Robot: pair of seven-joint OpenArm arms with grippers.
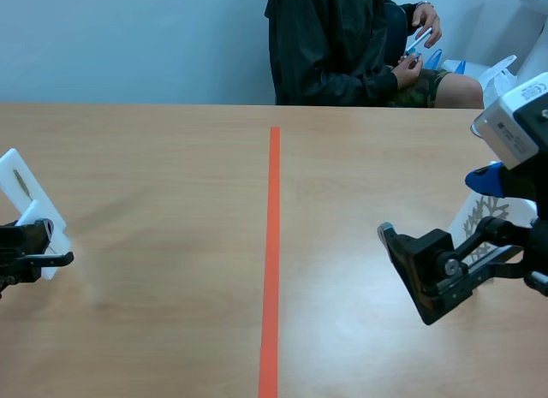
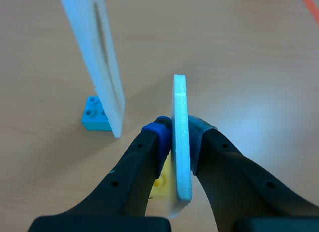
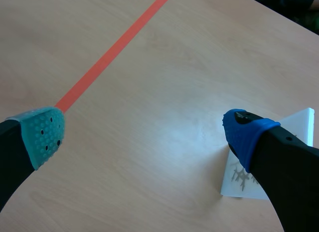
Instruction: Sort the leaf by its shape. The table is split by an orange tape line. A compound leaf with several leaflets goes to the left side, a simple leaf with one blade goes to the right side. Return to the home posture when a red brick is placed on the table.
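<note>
At the table's far left my left gripper [image 1: 51,254] is shut on a white card [image 2: 180,137], seen edge-on, with a yellow brick [image 2: 160,184] under it. Just beside it stands a second white card [image 2: 97,62] showing a narrow single leaf, set in a blue brick [image 2: 93,114]; it also shows as the standing card [image 1: 19,180] in the scene view. On the right side my right gripper [image 3: 144,134] is open above bare table. A white card with a branching, many-lobed leaf [image 3: 238,181] stands just beyond its blue-padded finger [image 3: 246,134], and the scene view shows that leaf card [image 1: 484,216] too.
The orange tape line [image 1: 273,244] runs down the middle of the wooden table [image 1: 171,201]. A person [image 1: 342,47] sits across the table at the back right, hands holding a small white and blue object off the table.
</note>
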